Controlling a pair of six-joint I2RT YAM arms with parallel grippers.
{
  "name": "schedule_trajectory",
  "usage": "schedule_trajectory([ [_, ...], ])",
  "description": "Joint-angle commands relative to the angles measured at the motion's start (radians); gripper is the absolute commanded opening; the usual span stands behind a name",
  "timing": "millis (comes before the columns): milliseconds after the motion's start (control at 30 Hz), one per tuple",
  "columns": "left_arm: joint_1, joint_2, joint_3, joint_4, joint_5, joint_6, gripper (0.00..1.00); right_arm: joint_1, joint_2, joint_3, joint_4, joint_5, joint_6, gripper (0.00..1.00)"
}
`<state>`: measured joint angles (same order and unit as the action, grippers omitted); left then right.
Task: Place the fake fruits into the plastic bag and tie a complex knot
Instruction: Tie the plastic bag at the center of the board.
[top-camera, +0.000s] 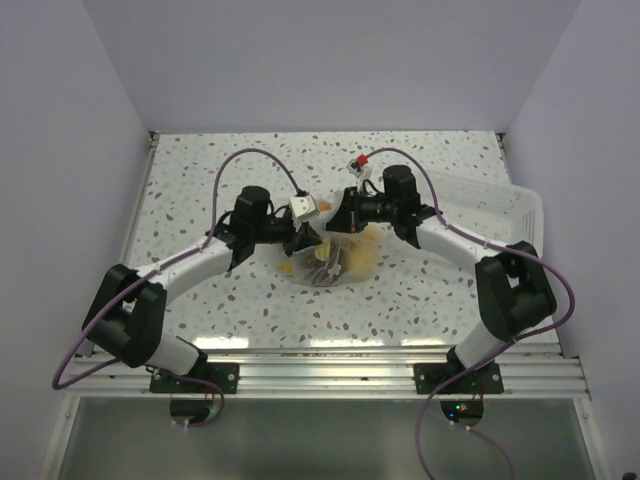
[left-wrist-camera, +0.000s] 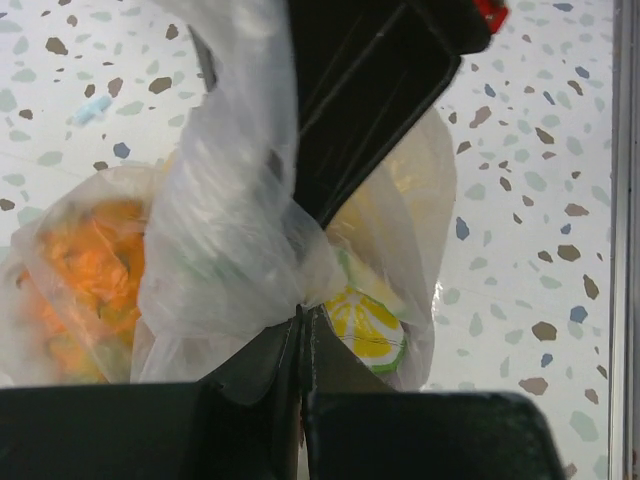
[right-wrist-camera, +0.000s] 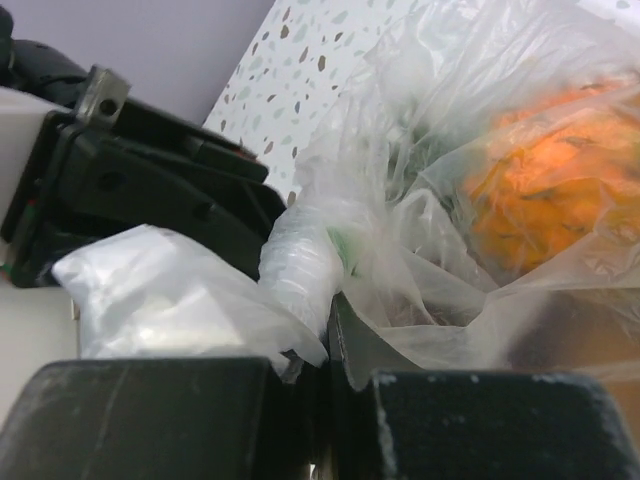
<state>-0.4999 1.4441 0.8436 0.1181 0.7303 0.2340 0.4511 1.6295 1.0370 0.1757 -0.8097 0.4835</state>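
Note:
The plastic bag (top-camera: 335, 262) lies mid-table with the fake fruits inside: an orange one (left-wrist-camera: 95, 262) (right-wrist-camera: 545, 195) and a yellow lemon slice (left-wrist-camera: 365, 328). My left gripper (top-camera: 312, 238) is shut on a gathered fold of the bag's neck (left-wrist-camera: 290, 265). My right gripper (top-camera: 338, 222) is shut on a twisted whitish strand of the neck (right-wrist-camera: 300, 265). The two grippers meet just above the bag, almost touching. The knot is a bunched twist between them, partly hidden by the fingers.
A white slotted tray (top-camera: 495, 210) stands at the right, behind the right arm. The speckled tabletop (top-camera: 200, 170) is bounded by walls at the back and sides. A metal rail (top-camera: 330, 360) runs along the near edge.

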Motion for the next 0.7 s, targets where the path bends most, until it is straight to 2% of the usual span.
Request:
schedule_trajectory([
  [0,-0.009,0.055,0.04,0.087,-0.107,-0.059,0.0,-0.005,-0.025,0.001,0.102,-0.115,0.046,0.0],
  [133,-0.006,0.05,0.034,0.173,-0.221,-0.096,0.0,-0.003,-0.031,0.018,-0.088,-0.14,-0.124,0.0],
  [267,0.004,0.01,0.003,0.264,-0.23,-0.143,0.0,-0.011,-0.036,0.028,-0.195,-0.131,-0.224,0.0],
  [500,0.008,0.03,0.023,0.272,-0.244,-0.168,0.0,-0.017,-0.031,0.031,-0.18,-0.192,-0.217,0.0],
  [600,0.014,0.012,0.011,0.27,-0.191,-0.167,0.0,-0.019,-0.023,0.04,-0.154,-0.197,-0.195,0.0],
  [667,0.033,-0.011,-0.011,0.281,-0.071,-0.167,0.0,-0.025,-0.013,0.043,-0.127,-0.207,-0.166,0.0],
])
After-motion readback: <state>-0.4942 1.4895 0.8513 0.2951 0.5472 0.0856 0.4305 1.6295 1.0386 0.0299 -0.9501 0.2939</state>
